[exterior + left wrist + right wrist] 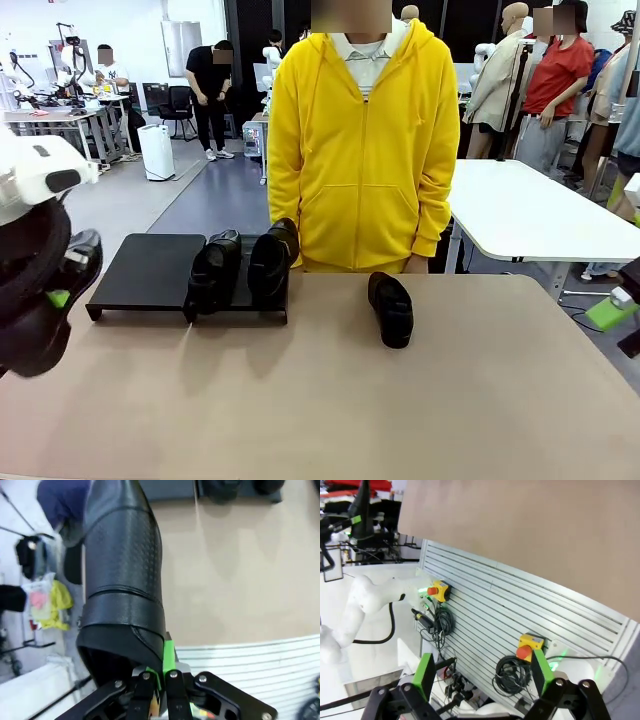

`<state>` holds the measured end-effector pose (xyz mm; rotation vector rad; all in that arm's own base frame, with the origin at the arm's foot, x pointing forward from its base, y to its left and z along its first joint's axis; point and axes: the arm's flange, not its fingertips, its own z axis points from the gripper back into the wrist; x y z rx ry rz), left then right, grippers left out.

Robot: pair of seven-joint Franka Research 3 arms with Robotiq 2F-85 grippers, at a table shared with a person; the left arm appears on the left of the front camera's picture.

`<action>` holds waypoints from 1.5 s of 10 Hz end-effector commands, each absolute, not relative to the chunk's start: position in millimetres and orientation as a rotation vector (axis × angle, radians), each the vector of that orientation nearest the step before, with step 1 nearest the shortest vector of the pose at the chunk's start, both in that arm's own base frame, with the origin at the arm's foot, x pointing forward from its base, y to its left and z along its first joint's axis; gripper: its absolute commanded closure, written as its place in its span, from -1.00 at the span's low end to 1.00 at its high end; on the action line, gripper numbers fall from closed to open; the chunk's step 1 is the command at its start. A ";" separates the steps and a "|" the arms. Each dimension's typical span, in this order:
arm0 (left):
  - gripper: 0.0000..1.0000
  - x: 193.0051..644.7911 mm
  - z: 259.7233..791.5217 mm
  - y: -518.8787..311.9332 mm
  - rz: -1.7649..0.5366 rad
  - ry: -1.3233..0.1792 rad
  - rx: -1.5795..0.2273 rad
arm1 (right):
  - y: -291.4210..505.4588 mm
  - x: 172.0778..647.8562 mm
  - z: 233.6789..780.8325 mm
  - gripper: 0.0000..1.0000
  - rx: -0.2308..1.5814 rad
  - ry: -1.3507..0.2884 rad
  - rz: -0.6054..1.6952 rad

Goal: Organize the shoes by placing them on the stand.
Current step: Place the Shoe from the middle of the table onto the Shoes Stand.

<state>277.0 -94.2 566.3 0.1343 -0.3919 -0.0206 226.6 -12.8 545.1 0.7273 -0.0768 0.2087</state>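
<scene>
One shiny black, perforated shoe (pixel 122 580) hangs pinched in the left tool (pixel 159 674); right tool (pixel 483 672) gapes.

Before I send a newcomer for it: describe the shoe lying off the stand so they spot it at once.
Find the tan table and the person in the yellow hoodie behind it. Directly before that person, right of the black stand, lies one black shoe. It alone rests on bare tabletop: two shoes sit on the stand, a fourth shoe is in the left gripper.
</scene>
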 end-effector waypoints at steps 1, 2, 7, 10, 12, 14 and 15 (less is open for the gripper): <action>1.00 372.3 580.8 -64.6 -0.208 -0.440 0.101 | -14.6 226.1 547.5 -1.00 0.724 -0.071 0.210; 1.00 416.6 566.4 -56.0 -0.263 -0.453 0.095 | -14.6 226.1 547.5 -1.00 0.724 -0.071 0.210; 1.00 529.3 486.8 -31.1 -0.110 -0.591 0.238 | -14.6 226.1 547.5 -1.00 0.724 -0.071 0.210; 1.00 541.9 465.1 -28.9 -0.029 -0.605 0.292 | -14.6 226.1 547.5 -1.00 0.724 -0.071 0.210; 1.00 547.4 453.1 -30.2 -0.018 -0.594 0.277 | -14.6 226.1 547.5 -1.00 0.724 -0.071 0.210; 1.00 551.2 446.6 -32.9 -0.017 -0.593 0.291 | -14.6 226.1 547.5 -1.00 0.724 -0.071 0.210; 1.00 553.2 443.1 -33.4 -0.006 -0.613 0.293 | -14.6 226.1 547.5 -1.00 0.724 -0.071 0.210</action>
